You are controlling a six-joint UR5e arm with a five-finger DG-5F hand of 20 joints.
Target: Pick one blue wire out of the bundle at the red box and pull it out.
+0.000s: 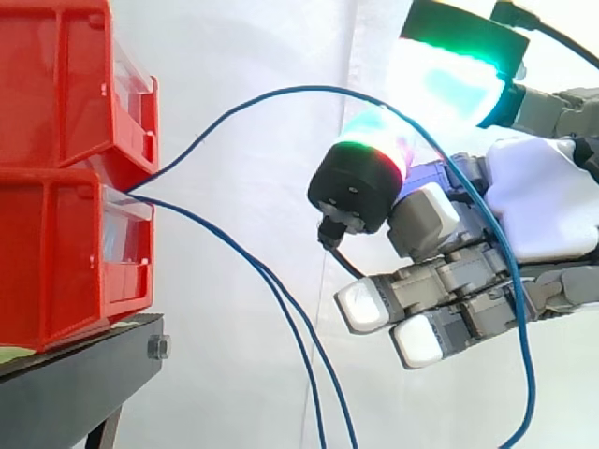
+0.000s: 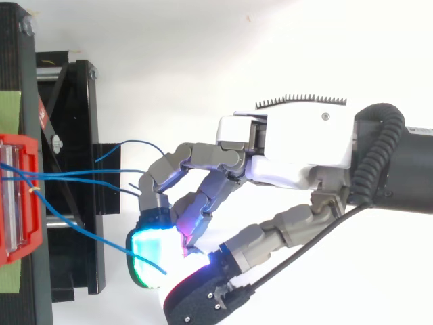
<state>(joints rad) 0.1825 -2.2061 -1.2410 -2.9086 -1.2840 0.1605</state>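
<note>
While one blue wire [image 1: 281,91] arcs out of the red bins [image 1: 56,253] and drapes across the hand [image 1: 547,201], I cannot tell whether the hand actually grips it. If it is merely draped, I judge a pull would let it slide free. The other blue wires [image 1: 225,241] hang from the same slot just below, near enough to snag, above the black stand [image 1: 75,374].

wires [image 1: 299,89] run from stacked bins [image 1: 56,103] rightward toward the hand [image 1: 543,206].
</note>
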